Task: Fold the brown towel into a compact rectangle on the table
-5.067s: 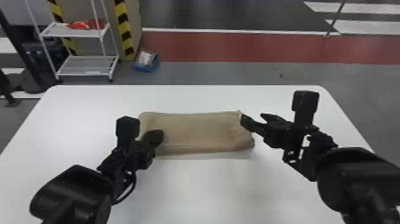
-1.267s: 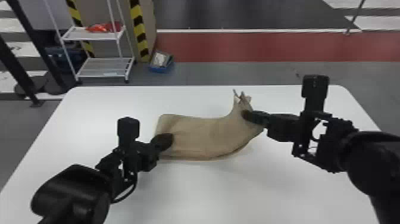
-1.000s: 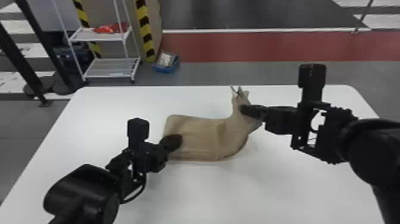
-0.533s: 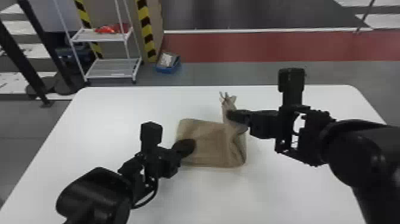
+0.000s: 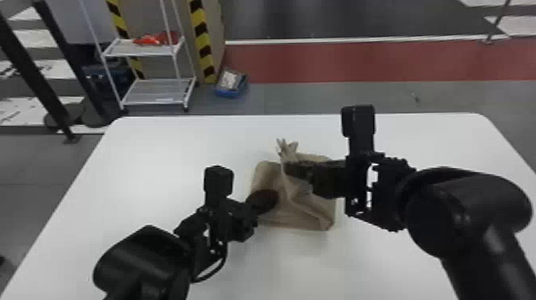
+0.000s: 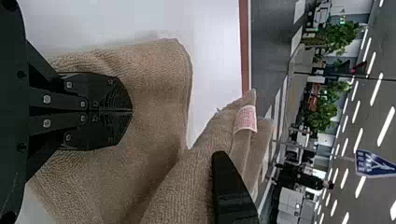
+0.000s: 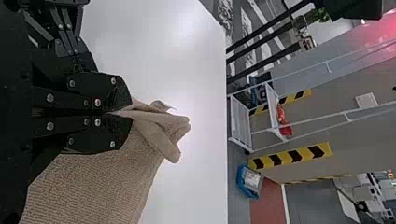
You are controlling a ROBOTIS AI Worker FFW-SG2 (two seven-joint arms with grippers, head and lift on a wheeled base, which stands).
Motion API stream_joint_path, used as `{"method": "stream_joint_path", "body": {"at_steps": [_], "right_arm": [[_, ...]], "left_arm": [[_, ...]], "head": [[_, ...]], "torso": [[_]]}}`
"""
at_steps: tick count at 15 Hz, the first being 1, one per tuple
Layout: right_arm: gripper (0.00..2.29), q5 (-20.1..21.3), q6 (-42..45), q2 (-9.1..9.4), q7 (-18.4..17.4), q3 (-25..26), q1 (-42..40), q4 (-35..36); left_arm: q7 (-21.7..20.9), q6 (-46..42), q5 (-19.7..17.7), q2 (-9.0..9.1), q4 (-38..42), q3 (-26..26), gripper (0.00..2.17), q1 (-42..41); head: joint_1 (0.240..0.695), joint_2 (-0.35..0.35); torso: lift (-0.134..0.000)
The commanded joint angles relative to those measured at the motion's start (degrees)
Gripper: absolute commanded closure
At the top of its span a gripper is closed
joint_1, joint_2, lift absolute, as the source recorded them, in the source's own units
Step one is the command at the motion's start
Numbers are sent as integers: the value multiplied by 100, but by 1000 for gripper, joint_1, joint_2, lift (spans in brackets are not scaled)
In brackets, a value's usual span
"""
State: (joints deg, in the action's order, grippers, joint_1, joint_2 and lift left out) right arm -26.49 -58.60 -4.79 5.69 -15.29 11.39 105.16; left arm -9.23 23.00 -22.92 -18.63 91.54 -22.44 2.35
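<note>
Right black flat-fingered claw [image 5: 287, 169] pinched tight on a raised fold of brown terry towel [image 5: 297, 218], mid white table [image 5: 159, 159]; best lowered gently toward nine o'clock, the closed left claw [image 5: 276, 198] steadying its eight-o'clock side.

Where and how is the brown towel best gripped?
Likely by the towel's raised, bunched edge, coming from the robot's right, as the right tool does: its gathered folds stand up off the table, offering thickness to close on.

Ribbed, matt terry cloth towel [image 6: 159, 88]; smooth white table [image 5: 159, 167] with a faint sheen
</note>
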Motion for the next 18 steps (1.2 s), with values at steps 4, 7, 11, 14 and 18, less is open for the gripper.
{"method": "stream_joint_path", "body": {"at_steps": [4,7,11,14,18], "right_arm": [[630,100,203,13,-59,-184,21,-259],[606,-40,414,66,275,-220,47,-505],[603,-190,1030,22,547,-61,-296,-277],[603,206,1065,-303,539,281,-770,427],[2054,267,924,-725,987,1046,-1623,1130]], "left_arm": [[-8,-18,-20,-18,13,47,1720,-51],[0,-18,-11,9,5,38,1720,-51],[-8,-18,-2,18,5,38,1720,-42],[0,-18,-2,18,13,91,1720,-147],[44,-18,-20,0,260,161,1717,-270]], "head": [[695,93],[695,101],[695,122],[695,107],[695,41]], "torso": [[-123],[-123],[-123],[-123],[-123]]}}
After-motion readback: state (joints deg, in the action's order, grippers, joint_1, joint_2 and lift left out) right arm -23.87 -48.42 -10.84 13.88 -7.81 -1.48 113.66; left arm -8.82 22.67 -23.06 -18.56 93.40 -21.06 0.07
